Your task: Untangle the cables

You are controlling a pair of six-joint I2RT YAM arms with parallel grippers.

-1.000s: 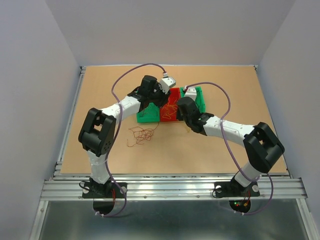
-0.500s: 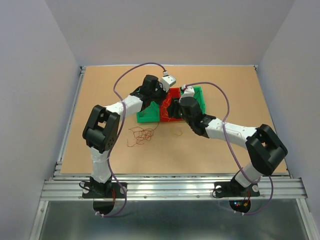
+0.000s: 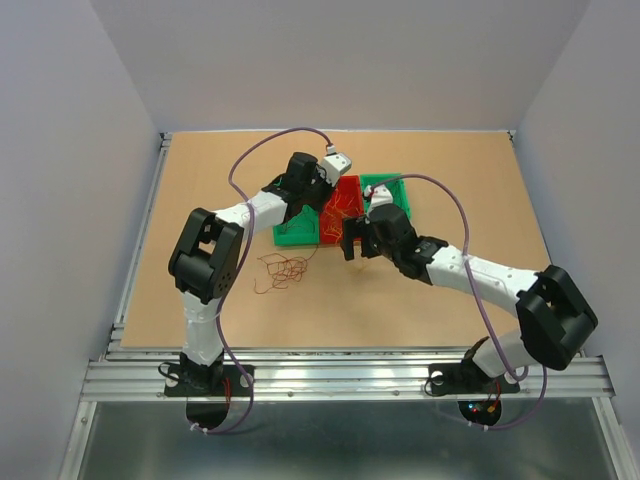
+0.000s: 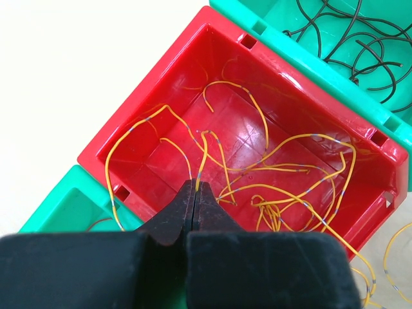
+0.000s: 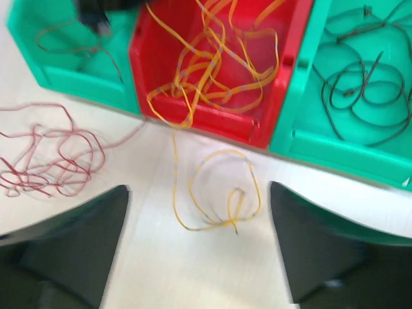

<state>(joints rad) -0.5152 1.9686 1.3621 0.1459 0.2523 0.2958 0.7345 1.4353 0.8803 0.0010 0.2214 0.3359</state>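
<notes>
Yellow cables lie coiled in the red bin. My left gripper is shut on one yellow cable that rises from its tips inside that bin. My right gripper hangs open over the table in front of the red bin. A looped yellow cable lies on the table between its fingers, touching neither. A clump of red cables sits on the table left of it. Dark cables lie in the right green bin.
Three bins stand in a row: left green bin, red bin, right green bin. The left green bin holds a red strand. Thick purple leads arc over both arms. The table has a metal rail at its near edge.
My left gripper has shut on a yellow cable in the red bin. My right gripper has opened and drawn back from the bin, and a yellow cable now lies loose on the table.
</notes>
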